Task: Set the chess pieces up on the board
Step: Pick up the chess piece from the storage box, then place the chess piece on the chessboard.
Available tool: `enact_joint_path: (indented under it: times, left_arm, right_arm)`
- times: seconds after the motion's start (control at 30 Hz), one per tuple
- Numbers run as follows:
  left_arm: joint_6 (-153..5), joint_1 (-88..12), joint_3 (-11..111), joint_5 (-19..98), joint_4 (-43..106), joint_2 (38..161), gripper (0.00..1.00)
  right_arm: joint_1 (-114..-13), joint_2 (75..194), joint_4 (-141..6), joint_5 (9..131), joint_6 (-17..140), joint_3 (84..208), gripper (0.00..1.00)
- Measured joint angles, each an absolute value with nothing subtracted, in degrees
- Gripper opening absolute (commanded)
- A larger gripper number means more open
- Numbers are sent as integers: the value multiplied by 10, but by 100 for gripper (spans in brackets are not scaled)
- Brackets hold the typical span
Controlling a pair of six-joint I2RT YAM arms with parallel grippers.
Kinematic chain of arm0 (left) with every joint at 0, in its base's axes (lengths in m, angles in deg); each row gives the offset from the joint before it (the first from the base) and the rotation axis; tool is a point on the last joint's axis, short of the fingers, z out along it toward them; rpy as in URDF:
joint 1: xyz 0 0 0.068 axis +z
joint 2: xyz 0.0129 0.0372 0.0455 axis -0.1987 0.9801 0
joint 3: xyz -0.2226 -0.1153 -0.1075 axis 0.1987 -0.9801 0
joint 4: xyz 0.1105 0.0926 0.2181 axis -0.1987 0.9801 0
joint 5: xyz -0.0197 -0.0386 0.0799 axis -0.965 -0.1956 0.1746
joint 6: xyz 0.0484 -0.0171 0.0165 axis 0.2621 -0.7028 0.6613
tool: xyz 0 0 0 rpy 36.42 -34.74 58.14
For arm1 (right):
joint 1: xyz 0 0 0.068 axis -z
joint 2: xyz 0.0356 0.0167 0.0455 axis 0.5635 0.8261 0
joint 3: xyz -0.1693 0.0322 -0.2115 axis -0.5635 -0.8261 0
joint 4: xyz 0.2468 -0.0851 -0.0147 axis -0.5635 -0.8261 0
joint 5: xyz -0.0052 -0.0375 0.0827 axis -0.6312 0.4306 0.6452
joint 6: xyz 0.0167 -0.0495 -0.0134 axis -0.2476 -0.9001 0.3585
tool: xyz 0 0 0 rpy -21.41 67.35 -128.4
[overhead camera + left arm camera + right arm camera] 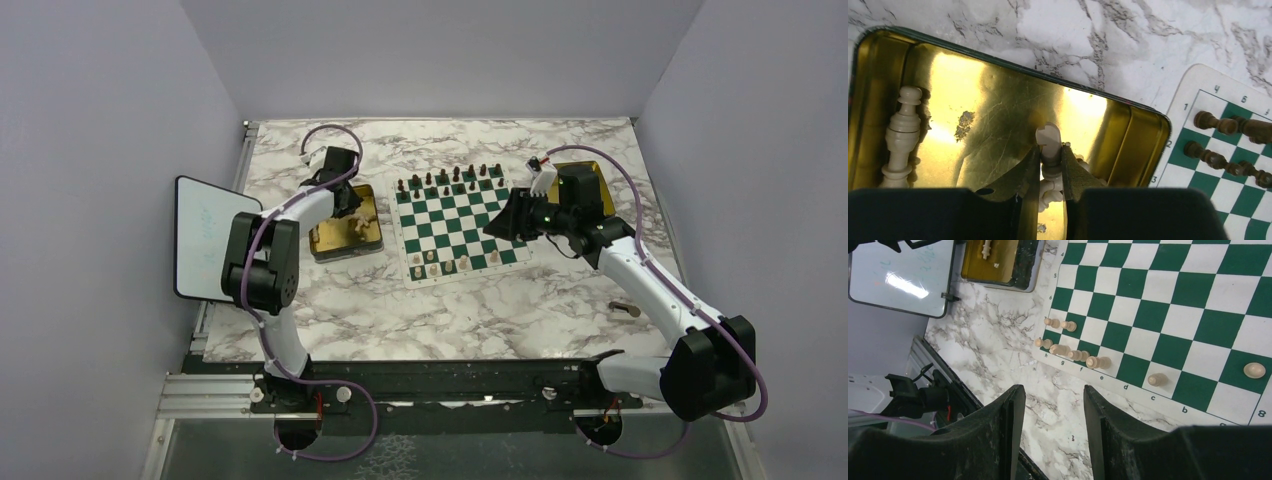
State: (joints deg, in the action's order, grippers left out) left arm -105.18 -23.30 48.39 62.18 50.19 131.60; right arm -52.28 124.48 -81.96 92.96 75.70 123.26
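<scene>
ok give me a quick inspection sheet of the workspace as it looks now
surface: marble table
job's things: board lying flat; cream pieces along its near edge, more in gold tray
clutter: dark pieces on far rows; whiteboard at left; second gold tray at right; small dark object
claws: left claw shut on cream piece in the tray; right claw open, empty
cables: purple cables looped along both arms
surroundings: plain grey walls
</scene>
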Motion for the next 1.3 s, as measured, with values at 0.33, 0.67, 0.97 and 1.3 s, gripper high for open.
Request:
enact_joint_path:
  times: [0.33, 0.67, 0.97, 1.3]
  left_arm:
    - [-968, -233, 454, 585, 466, 1204, 12]
    - [-857, -233, 358, 443, 381, 1097, 10]
    - [-708, -275, 256, 270, 287, 974, 9]
    - [-516, -375, 205, 152, 269, 894, 8]
  right_arm:
    - [-523, 1233, -820, 914, 782, 1233, 51]
    - [-523, 1227, -813, 911, 813, 1233, 51]
    - [-527, 1258, -808, 915, 852, 1245, 49]
    - [-573, 1298, -769, 936, 901, 1263, 49]
